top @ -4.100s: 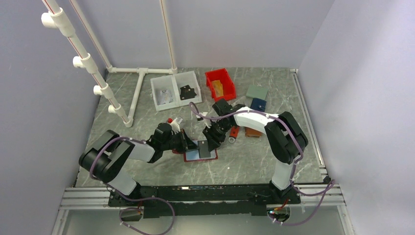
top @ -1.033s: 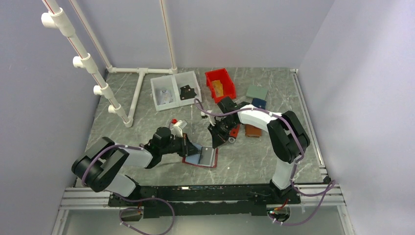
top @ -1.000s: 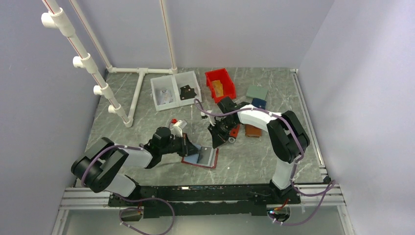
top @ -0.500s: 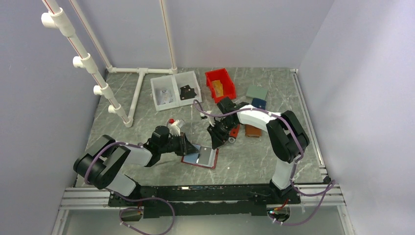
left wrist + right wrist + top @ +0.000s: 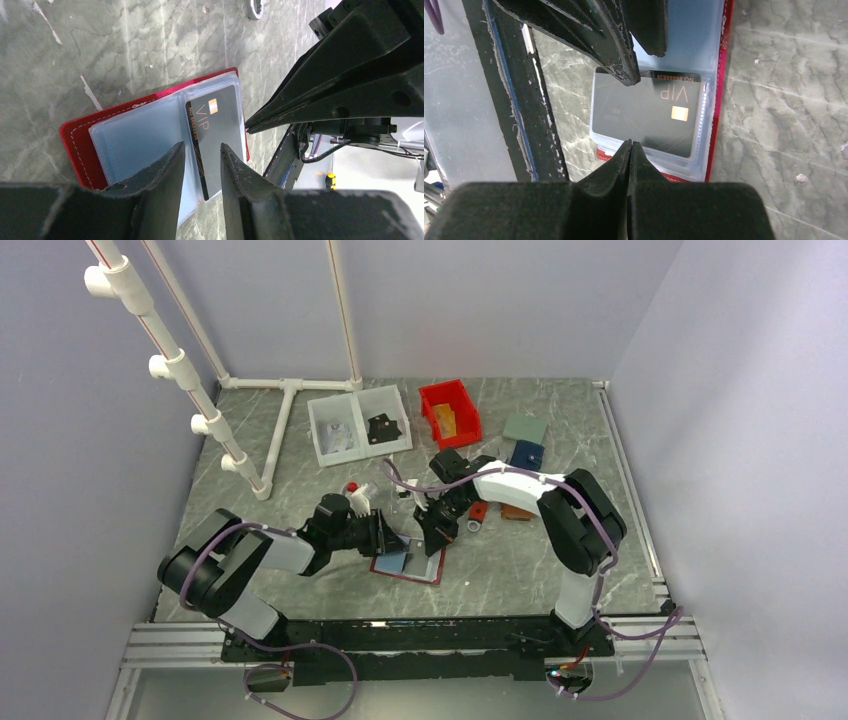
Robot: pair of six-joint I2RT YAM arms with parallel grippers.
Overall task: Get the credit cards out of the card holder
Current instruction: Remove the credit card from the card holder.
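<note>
The red card holder (image 5: 77,150) is lying open on the grey marbled worktop (image 5: 520,560), close to the middle of its near edge, with its pale blue-grey pocketed inside facing up. A dark credit card (image 5: 218,131) – marked VIP, with a small copper chip – is sitting in a clear pocket on the half of the holder nearer the right arm.

The left gripper (image 5: 201,147) is hovering low over the holder with its fingers apart. The dark card's long edge is showing in the gap between them, and nothing is clamped. In the right wrist view, one of its fingertips is reaching the card's edge; whether it is touching cannot be told.

The right gripper (image 5: 630,144) is coming in from the opposite side. Its fingers are pressed together into a point with nothing between them, and the tip is sitting right at the outer edge of the card's pocket.

Toward the far edge, a tan-orange card (image 5: 446,420) is lying in a red bin (image 5: 440,390), just beside a white two-compartment tray (image 5: 357,418). A brown wallet (image 5: 516,510) and a blue wallet (image 5: 527,452) are lying right of the middle – well apart from the holder.
</note>
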